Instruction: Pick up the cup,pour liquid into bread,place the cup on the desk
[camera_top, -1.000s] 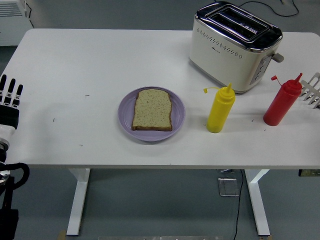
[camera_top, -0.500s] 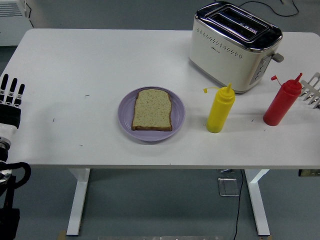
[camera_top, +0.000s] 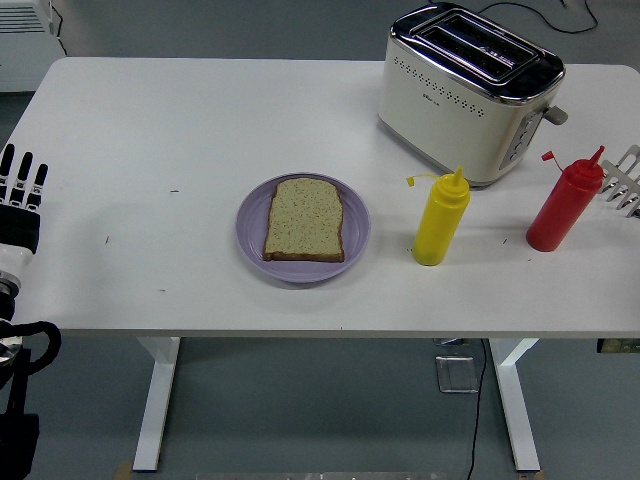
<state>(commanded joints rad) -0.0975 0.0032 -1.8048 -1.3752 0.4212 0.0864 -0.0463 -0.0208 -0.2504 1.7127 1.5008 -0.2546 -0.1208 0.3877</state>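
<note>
Right now the white counter (camera_top: 200, 120) carries a lilac plate (camera_top: 252, 232) near its middle, with one slice of bread (camera_top: 305, 219) lying flat on it. To the right of the plate, and apart from it, stands a yellow squeeze bottle (camera_top: 440, 219), upright, its cap hanging off to the left of the nozzle. Farther right stands a red squeeze bottle (camera_top: 564, 203), also upright, close to the counter's right end. Behind the two bottles, toward the far right, sits a cream and chrome toaster (camera_top: 465, 92), set at an angle, with its slots facing up. No cup shows on the counter; the two bottles are the only pouring vessels in view.

At the left edge the left hand (camera_top: 20, 200) is raised with its fingers (camera_top: 24, 178) extended straight and apart, gripping nothing. At the right edge, just beside the red bottle, only pale fingertips of the right hand (camera_top: 625, 182) show; they look spread and touch nothing.
</note>
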